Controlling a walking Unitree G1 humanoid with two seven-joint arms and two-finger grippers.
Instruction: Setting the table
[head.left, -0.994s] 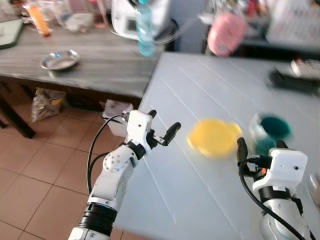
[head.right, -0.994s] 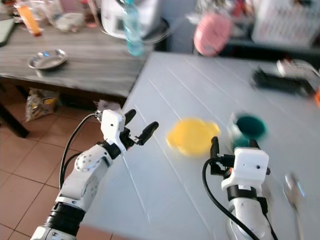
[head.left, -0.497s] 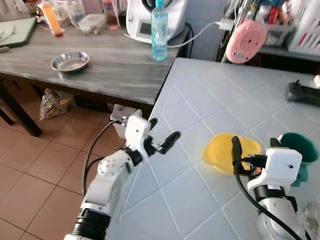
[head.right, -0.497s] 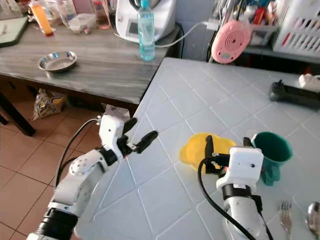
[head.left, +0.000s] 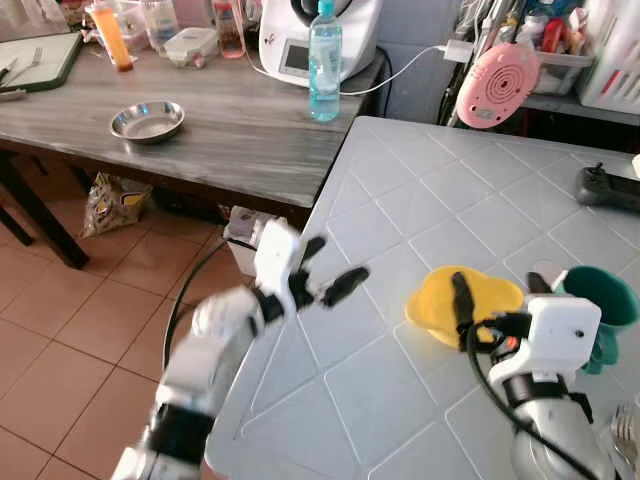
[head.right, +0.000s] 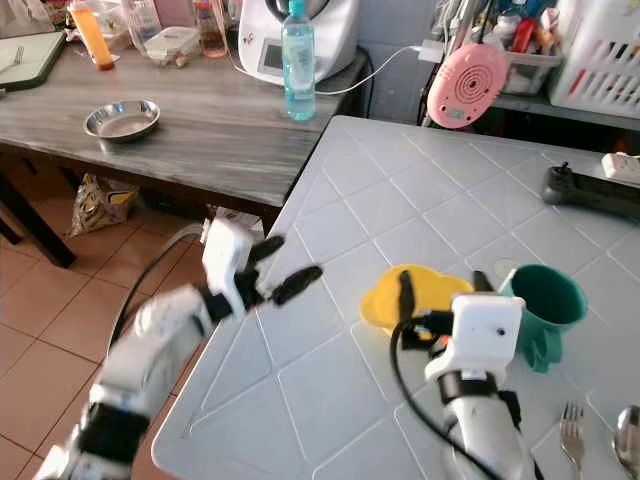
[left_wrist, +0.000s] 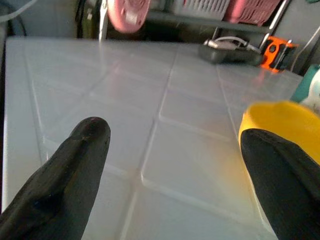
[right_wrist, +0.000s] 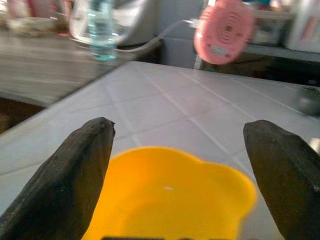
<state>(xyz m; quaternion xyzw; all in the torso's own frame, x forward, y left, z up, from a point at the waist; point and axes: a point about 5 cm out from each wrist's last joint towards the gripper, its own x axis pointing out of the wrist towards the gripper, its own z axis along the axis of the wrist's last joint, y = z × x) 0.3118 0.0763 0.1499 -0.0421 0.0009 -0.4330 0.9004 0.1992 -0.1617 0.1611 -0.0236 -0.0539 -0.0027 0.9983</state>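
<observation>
A yellow plate (head.left: 440, 308) lies on the white tiled table (head.left: 420, 190), with a teal cup (head.left: 603, 301) just right of it. A fork (head.right: 573, 428) and a spoon (head.right: 626, 430) lie near the table's front right. My right gripper (head.left: 497, 290) hovers open at the plate's near edge. In the right wrist view its fingers (right_wrist: 85, 165) spread about as wide as the plate (right_wrist: 175, 195). My left gripper (head.left: 335, 260) is open over the table's left edge, apart from the plate (left_wrist: 280, 120), and holds nothing.
A grey wooden table (head.left: 230, 130) stands to the left with a steel bowl (head.left: 147, 121), a water bottle (head.left: 324, 60) and a white appliance (head.left: 300, 30). A pink round object (head.left: 497, 72) and a black device (head.left: 608, 187) sit at the back. Brown tile floor (head.left: 60, 330) lies left.
The camera has swung and the blur of a second ago has cleared. My left arm is now blurred and has shifted slightly right over the table edge. The plate and cup stay put.
</observation>
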